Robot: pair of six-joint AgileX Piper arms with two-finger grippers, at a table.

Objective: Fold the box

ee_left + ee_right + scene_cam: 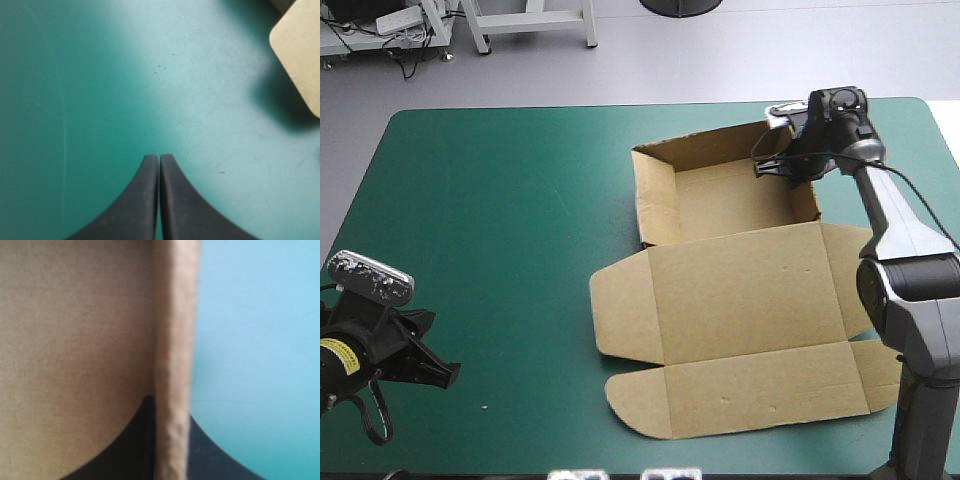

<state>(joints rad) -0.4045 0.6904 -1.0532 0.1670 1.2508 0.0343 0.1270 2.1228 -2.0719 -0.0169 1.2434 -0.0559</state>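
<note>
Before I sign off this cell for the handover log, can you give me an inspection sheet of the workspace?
Surface: teal-green table cover, flat, with faint scuffs in the left wrist view.
Job's things: brown cardboard box, an open tray with raised walls on its far part; the lid and flaps lie flat toward the near edge.
Clutter: nothing seen.
Grippers: black-finned left gripper over bare cover near the front left corner, jaws shut and empty; black-finned right gripper at the tray's far right corner, jaws shut on a raised wall.
Cables: black cable along the right arm, a cable loop at the left gripper, and cords on the floor beyond the far left corner.
Surroundings: grey floor beyond the far edge, with a white metal stand and a black round base.
</note>
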